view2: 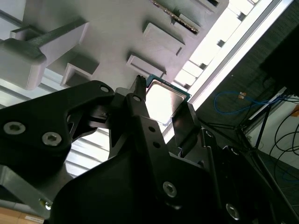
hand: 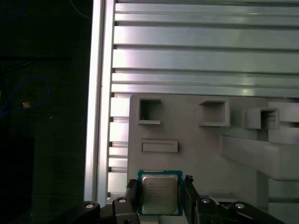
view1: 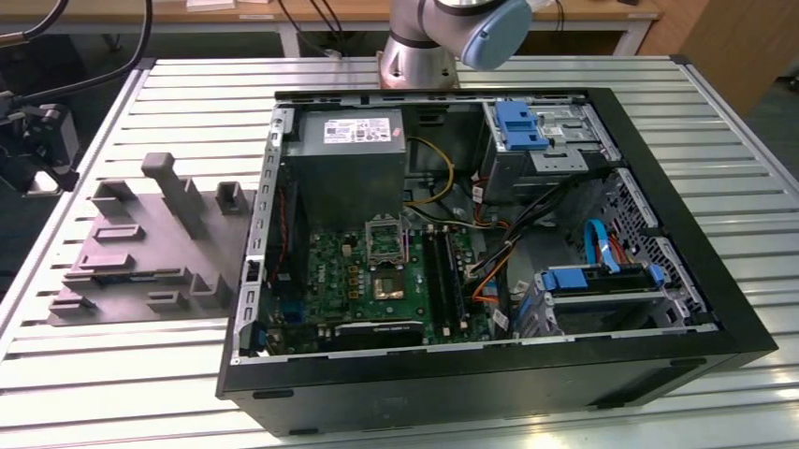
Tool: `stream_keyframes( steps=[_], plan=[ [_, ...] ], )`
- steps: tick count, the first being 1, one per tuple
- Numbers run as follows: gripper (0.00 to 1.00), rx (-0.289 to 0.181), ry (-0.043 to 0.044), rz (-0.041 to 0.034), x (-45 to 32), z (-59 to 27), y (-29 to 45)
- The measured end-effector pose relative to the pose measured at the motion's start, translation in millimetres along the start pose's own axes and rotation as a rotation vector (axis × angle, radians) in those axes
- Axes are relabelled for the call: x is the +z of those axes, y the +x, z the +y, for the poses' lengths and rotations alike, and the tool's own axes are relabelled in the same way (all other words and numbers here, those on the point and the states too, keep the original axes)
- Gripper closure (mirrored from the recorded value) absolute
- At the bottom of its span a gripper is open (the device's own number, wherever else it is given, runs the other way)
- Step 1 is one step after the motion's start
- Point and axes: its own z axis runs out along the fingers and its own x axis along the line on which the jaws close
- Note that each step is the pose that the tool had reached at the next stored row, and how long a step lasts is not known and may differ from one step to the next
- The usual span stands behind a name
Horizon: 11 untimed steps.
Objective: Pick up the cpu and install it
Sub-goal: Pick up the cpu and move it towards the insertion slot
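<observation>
Gripper point(hand: 160, 181) astride cpu point(hand: 160, 193) (over grey tray point(hand: 196, 149))

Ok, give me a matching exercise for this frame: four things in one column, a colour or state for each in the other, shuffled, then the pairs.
Things:
1. cpu
2. fixture tray
3. computer case
4. table

Descriptions:
A. black, side open
B. silvery top, green rim
C. pale ribbed metal slats
D. grey, with moulded pockets

Pairs: 1-B, 2-D, 3-A, 4-C.
</observation>
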Motion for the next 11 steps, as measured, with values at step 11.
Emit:
stream_keyframes(
  steps=[11],
  plan=[
    [0.53, 0.0, 0.0, 0.0001, -5.3, 0.3, 0.1]
  ],
)
